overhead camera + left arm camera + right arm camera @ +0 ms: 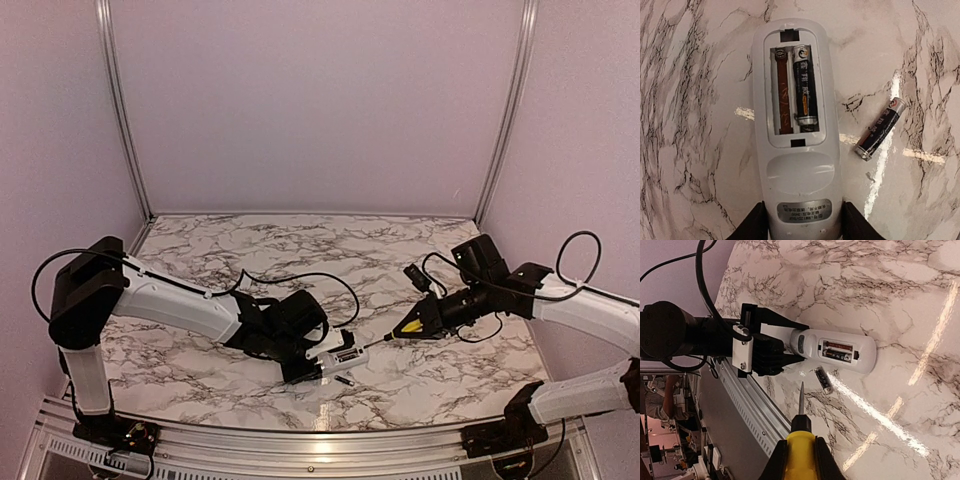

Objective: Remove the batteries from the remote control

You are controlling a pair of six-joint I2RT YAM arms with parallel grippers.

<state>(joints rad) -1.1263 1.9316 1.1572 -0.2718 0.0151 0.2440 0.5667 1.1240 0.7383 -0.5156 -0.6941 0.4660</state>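
Observation:
The white remote control [797, 165] lies face down on the marble table, its recessed compartment uncovered. One battery [805, 87] sits in the compartment's right slot, and the left slot shows a bare red-brown strip. A second battery [881, 129] lies loose on the table just right of the remote. My left gripper [799, 220] is shut on the remote's near end, one finger against each side. My right gripper [801, 457] is shut on a yellow-handled screwdriver [801, 440]. Its tip hangs short of the loose battery [823, 379] and the remote [837, 350].
An aluminium rail [755, 410] runs along the table's near edge. Pale walls and metal posts [125, 120] close in the back and sides. A black cable [300, 278] loops over the table behind the left arm.

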